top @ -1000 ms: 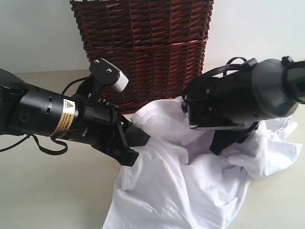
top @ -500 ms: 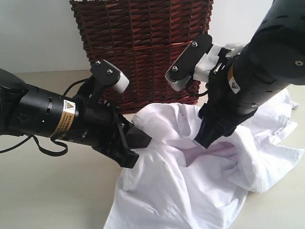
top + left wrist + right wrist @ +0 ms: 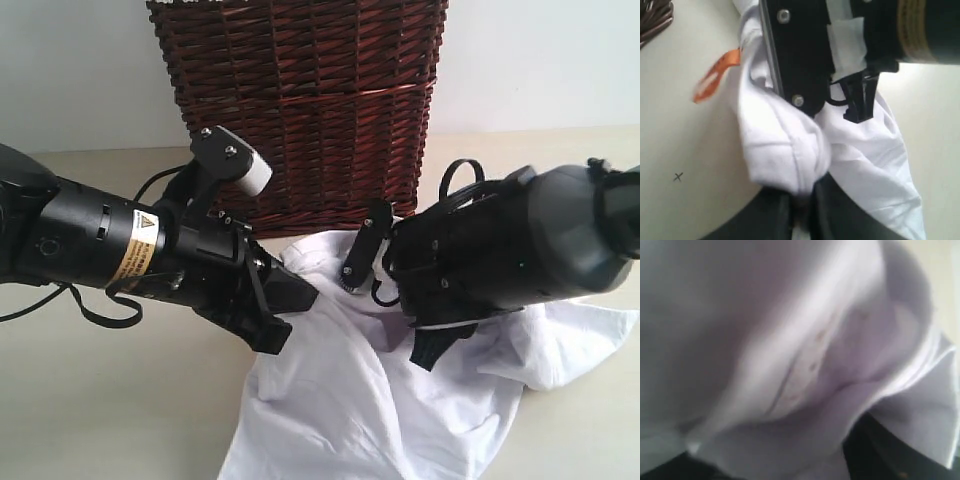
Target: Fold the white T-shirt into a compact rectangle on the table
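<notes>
- The right wrist view is blurred and almost filled with white cloth. It does not show whether the right gripper (image 3: 430,352) has its fingers spread or pinching.
- In the exterior view the bulky right arm (image 3: 510,255) hides most of that gripper. Only a dark tip shows, pointing down onto the shirt, in front of the wicker basket (image 3: 310,100) and to its right.
- The basket's top is cut off by the frame. The right arm covers the middle of the shirt.
- The white T-shirt (image 3: 340,400) lies crumpled on the table (image 3: 100,400), just in front of the basket. Its near part runs out of view.
- The left gripper (image 3: 278,318) sits in front of the basket's left half, fingers pressed together on a bunched fold at the shirt's edge.
- The left wrist view shows that pinched fold (image 3: 785,150) up close. An orange tag (image 3: 715,75) hangs from the cloth, and there is a small cross mark (image 3: 678,176) on the table.
- The dark, glossy left arm (image 3: 90,245) reaches in from the basket's left side.
</notes>
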Controlling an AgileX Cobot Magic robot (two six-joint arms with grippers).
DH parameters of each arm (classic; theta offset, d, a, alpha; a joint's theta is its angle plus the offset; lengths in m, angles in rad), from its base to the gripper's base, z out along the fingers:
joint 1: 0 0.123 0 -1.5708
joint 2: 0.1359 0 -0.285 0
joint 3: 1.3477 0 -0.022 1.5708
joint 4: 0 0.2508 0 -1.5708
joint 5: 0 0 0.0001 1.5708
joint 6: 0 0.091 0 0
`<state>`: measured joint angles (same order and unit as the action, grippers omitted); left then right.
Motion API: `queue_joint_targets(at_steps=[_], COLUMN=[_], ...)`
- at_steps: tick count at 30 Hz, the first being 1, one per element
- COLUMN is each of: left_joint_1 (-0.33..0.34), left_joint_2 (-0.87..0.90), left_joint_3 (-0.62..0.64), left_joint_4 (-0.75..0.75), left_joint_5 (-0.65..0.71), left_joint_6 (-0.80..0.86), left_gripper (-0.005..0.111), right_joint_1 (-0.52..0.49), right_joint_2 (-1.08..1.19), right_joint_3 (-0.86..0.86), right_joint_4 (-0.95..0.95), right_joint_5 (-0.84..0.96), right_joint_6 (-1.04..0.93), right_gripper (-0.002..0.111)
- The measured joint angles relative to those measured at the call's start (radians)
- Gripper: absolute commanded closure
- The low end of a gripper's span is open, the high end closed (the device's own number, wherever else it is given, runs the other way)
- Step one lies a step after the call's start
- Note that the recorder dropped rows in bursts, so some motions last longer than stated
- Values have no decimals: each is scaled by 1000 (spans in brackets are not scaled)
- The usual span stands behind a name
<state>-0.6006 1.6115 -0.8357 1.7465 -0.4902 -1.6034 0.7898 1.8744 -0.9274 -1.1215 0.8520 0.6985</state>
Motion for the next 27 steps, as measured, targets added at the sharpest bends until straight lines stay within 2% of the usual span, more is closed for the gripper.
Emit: queue_joint_targets(at_steps=[2,5,6,11,14,19,23,27], left_joint_1=[0,0,0,13,59,129,136,134], left_joint_2=[0,0,0,0,-2,-48,-156,-218], left_joint_3=[0,0,0,10,27,27,-49,-237], left_joint_4=[0,0,0,0,3,3,5,7], left_joint_5=[0,0,0,100,165,168,193,197], left_joint_6=[0,0,0,6,10,1,-20,-8], left_gripper=[107,107,107,107,107,107,107,107], right_joint_1=[0,0,0,0,0,0,0,0], right_joint_2=[24,38,40,-19,-131,-371,-567,-733], right_joint_3=[2,2,2,2,2,2,-34,-145], right_joint_4=[-41,-78,-83,-89,-68,-25,-4,-6], right_joint_5=[40,65,74,138,142,133,171,268], right_joint_6=[57,108,112,85,38,-75,-178,-297], right_gripper=[69,102,108,108,108,108,108,108])
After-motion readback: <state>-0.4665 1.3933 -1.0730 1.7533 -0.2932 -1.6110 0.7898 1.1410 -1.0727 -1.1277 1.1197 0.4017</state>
